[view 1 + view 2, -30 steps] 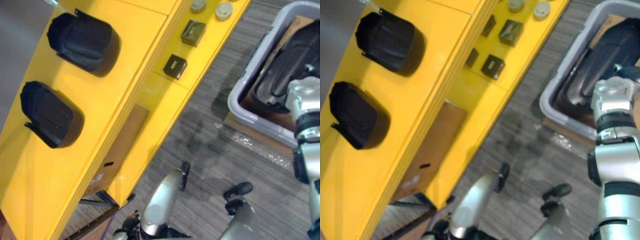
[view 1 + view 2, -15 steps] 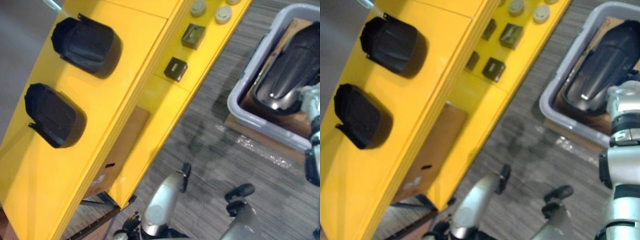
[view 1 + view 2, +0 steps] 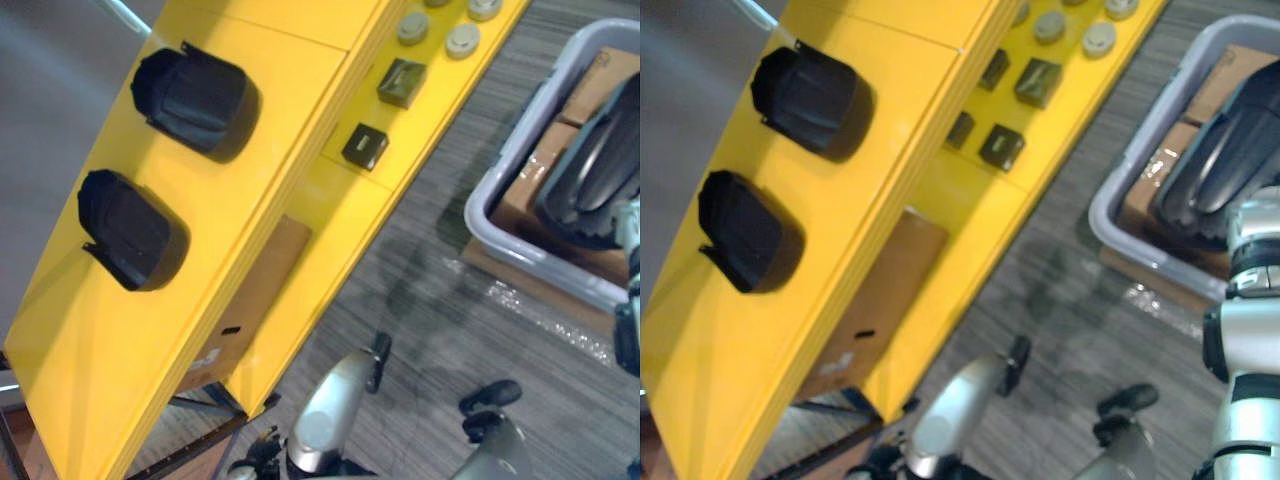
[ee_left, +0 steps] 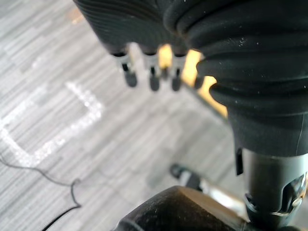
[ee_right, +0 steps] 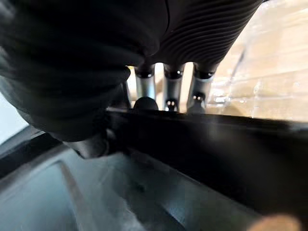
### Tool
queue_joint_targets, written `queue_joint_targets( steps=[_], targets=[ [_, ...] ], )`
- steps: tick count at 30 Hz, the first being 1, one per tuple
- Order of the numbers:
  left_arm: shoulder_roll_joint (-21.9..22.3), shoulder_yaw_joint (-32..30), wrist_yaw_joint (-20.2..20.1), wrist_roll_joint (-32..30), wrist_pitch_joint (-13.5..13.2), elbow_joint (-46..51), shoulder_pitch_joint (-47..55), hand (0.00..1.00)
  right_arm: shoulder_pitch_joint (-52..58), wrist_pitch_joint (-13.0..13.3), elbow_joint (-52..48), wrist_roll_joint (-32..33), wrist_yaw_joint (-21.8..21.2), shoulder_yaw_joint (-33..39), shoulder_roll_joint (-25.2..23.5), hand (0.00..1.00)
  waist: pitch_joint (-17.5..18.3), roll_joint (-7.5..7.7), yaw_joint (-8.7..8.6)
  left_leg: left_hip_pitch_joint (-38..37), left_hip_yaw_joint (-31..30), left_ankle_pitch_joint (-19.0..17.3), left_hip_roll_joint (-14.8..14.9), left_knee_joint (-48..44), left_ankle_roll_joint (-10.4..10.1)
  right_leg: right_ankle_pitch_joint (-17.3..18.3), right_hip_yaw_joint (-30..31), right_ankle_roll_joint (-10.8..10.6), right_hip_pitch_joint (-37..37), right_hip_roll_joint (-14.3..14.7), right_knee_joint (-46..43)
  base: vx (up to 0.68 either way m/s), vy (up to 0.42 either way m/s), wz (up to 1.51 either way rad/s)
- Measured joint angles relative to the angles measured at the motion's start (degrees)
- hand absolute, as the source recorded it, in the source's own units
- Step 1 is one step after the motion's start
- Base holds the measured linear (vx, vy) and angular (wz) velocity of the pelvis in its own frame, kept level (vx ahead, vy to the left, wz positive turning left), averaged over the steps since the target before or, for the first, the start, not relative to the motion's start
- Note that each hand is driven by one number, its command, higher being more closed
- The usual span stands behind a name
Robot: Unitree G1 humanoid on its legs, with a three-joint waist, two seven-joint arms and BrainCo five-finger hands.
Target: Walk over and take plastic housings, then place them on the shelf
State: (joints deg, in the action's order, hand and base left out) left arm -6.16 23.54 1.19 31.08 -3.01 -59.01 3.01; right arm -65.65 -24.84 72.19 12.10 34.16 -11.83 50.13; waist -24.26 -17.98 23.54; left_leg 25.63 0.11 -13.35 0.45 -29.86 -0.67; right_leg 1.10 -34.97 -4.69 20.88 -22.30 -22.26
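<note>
Clamping the housing (image 3: 1225,165) rim, the right robot hand (image 5: 172,91) hovers over the bin (image 3: 1108,222).

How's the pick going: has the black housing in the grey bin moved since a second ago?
Yes. The housing has shifted away from the grey bin's left wall, baring cardboard between.

No legible text or labels

Grey tote (image 3: 487,222), dark blocks (image 3: 365,146), plank floor
</note>
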Motion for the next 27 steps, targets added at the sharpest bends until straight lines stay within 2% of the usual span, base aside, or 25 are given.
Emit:
queue_joint_targets(
  steps=[3, 5, 7, 8, 9, 11, 13, 15, 16, 18, 20, 22, 25, 27],
  targets=[
    [-0.33, -1.0, 0.5, -0.18, -0.95, 1.69, 0.95, 0.0, -0.05, 2.25, 0.05, -1.31, -0.64, 0.05, -0.02, 1.0, -0.16, 0.21, -0.79, 0.46, -0.04, -0.03, 0.04, -0.64, 0.02, -0.14, -0.09, -0.18, 0.04, 0.11, 0.1, -0.01, 0.021, 0.01],
    [-0.54, -1.04, 1.56, -0.19, -2.96, 2.48, 1.05, 0.0, -0.04, 2.86, 0.28, -2.64, -1.04, -0.2, -0.08, 1.0, -0.34, 0.46, -0.96, 0.46, 0.19, -0.06, 0.26, -0.76, 0.01, -0.32, 0.14, -0.25, 0.04, 0.46, 0.5, -0.01, 0.013, -0.07],
    [-1.58, -1.44, 2.87, -0.12, -6.34, 6.8, 1.61, 0.0, -0.04, 4.43, 0.19, -5.1, -1.8, -1.58, -0.55, 1.0, -0.95, 1.26, -1.63, 0.46, 0.35, -0.31, 0.9, -1.0, -0.14, -0.71, 0.36, -0.21, 0.0, 1.49, 1.03, -0.01, -0.009, -0.11],
    [-1.83, -1.48, 2.96, -0.14, -7.22, 8.59, 1.75, 0.0, -0.04, 4.88, 0.08, -5.63, -1.82, -2.14, -0.64, 1.0, -1.18, 1.58, -1.98, 0.49, 0.35, -0.41, 1.07, -1.29, -0.19, -0.75, 0.39, -0.17, -0.08, 1.61, 1.02, -0.01, -0.007, -0.12],
    [-1.8, -1.5, 3.54, -0.14, -8.52, 11.7, 1.62, 0.0, -0.04, 5.7, -0.31, -6.32, -1.82, -2.46, -0.85, 1.0, -1.58, 2.12, -2.61, 0.45, 0.44, -0.89, 1.55, -2.04, -0.24, -0.78, 0.6, -0.14, -0.29, 2.19, 1.01, -0.01, 0.011, -0.21],
    [-2.12, -2.45, 5.29, -0.16, -9.15, 13.68, 1.62, 0.0, 0.01, 6.55, -2.06, -7.46, -1.71, -2.49, -1.29, 1.0, -2.31, 3.13, -3.84, 0.44, 0.57, -2.03, 2.79, -3.7, -0.4, -0.92, 0.86, -0.02, -1.02, 3.4, 1.2, 0.0, 0.031, -0.23],
    [-3.66, -3.16, 8.29, -0.21, -9.0, 16.85, 2.72, 0.0, 0.03, 7.51, -5.19, -8.84, -0.97, -2.5, -1.5, 1.0, -3.96, 5.46, -5.59, -0.15, 1.41, -2.25, 3.58, -4.17, -0.61, -1.05, 2.01, 0.16, -1.1, 3.98, 1.41, -0.01, 0.035, -0.25],
    [-4.53, -3.76, 10.32, -1.28, -8.87, 20.57, 4.23, 0.0, 0.1, 7.7, -7.29, -10.16, -0.2, -2.43, -2.04, 1.0, -4.9, 6.83, -6.1, -1.05, 2.55, -2.25, 4.27, -4.17, -0.62, -1.53, 2.71, 0.45, -1.39, 4.66, 2.09, -0.01, 0.016, -0.31],
    [-4.68, -4.2, 11.77, -2.74, -8.02, 22.67, 5.34, 0.0, 0.42, 7.77, -8.78, -10.79, 0.01, -2.38, -2.67, 1.0, -5.19, 7.27, -7.01, -1.75, 2.72, -2.25, 4.54, -4.08, -0.63, -1.57, 2.74, 0.49, -2.13, 5.15, 2.45, -0.01, 0.008, -0.2],
    [-5.47, -4.84, 13.57, -4.19, -6.39, 25.42, 6.54, 0.0, 1.09, 8.22, -11.26, -11.76, 0.77, -2.37, -4.06, 1.0, -5.67, 7.99, -7.57, -3.26, 3.26, -2.25, 5.11, -3.84, -0.65, -1.76, 3.39, 0.67, -3.23, 5.81, 3.14, -0.02, 0.004, -0.17],
    [-6.12, -4.79, 14.76, -7.16, -4.23, 27.45, 6.87, 0.0, 2.13, 8.76, -14.39, -13.93, 1.03, -2.36, -4.88, 1.0, -5.75, 8.1, -8.21, -4.56, 3.53, -2.23, 5.32, -2.87, -0.68, -1.98, 3.65, 0.8, -4.04, 6.38, 3.67, -0.03, -0.009, -0.14],
    [-7.68, -4.78, 16.06, -9.69, -0.46, 31.22, 7.77, 0.0, 3.83, 8.75, -18.23, -16.48, 1.09, -2.25, -6.95, 1.0, -6.13, 8.73, -9.21, -6.27, 3.84, -2.06, 5.63, -1.52, -0.97, -2.65, 4.14, 1.11, -5.07, 7.3, 4.82, -0.05, -0.018, -0.18],
    [-11.16, -4.76, 15.87, -11.75, 2.43, 34.42, 8.47, 0.0, 5.86, 8.76, -21.84, -18.72, 1.18, -2.12, -11.18, 1.0, -6.52, 10.65, -10.41, -8.29, 5.27, -1.55, 6.14, 0.29, -1.73, -3.17, 5.72, 1.65, -5.26, 8.16, 5.54, -0.06, -0.015, -0.27],
    [-12.73, -4.71, 15.23, -12.01, 4.27, 35.49, 8.47, 0.0, 7.66, 8.78, -24.83, -20.07, 1.23, -1.75, -12.87, 1.0, -6.5, 11.21, -11.02, -9.31, 5.55, -1.39, 6.56, 0.89, -2.0, -3.85, 6.7, 1.87, -5.9, 9.1, 6.66, -0.07, -0.016, -0.22]
  ],
)
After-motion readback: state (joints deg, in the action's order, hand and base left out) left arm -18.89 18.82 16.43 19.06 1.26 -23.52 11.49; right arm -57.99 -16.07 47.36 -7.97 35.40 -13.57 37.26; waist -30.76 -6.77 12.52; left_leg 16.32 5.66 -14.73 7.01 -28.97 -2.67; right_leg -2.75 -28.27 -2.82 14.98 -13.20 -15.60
